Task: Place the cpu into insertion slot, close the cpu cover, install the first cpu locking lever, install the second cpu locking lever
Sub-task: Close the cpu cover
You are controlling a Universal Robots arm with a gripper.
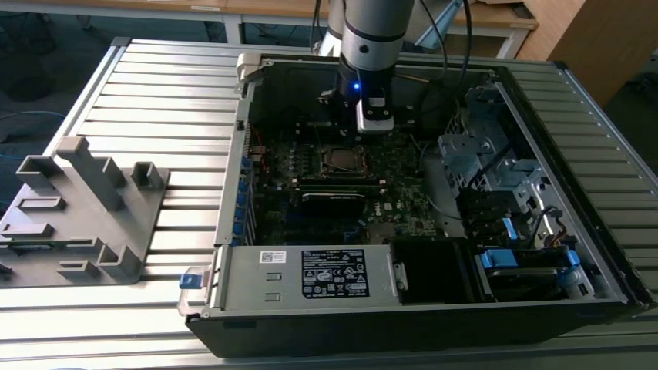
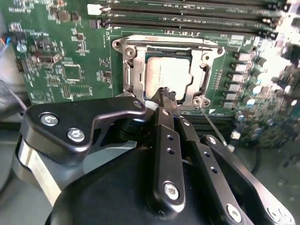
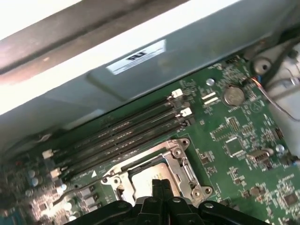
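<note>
The cpu (image 2: 166, 75) lies flat in the insertion slot (image 1: 340, 160) on the motherboard, its pale metal face showing through the window of the cpu cover (image 2: 129, 70). The cover lies down flat around it. One thin lever (image 2: 164, 39) runs along one edge of the frame, and a thin metal rod (image 2: 213, 129) slants away from a corner of the socket. My gripper (image 2: 166, 96) hangs just above the socket's edge, shut with nothing between its fingers. In the first wrist view the gripper (image 3: 161, 183) is over the cover (image 3: 180, 161). In the exterior view the gripper (image 1: 372, 127) hangs above the board, behind the socket.
Long black memory slots (image 3: 122, 136) run beside the socket. A labelled grey power-supply box (image 1: 308, 276) fills the case's near end, and drive bays with cables (image 1: 504, 177) stand at the exterior view's right. A grey fixture (image 1: 77, 208) sits on the slatted table outside the case.
</note>
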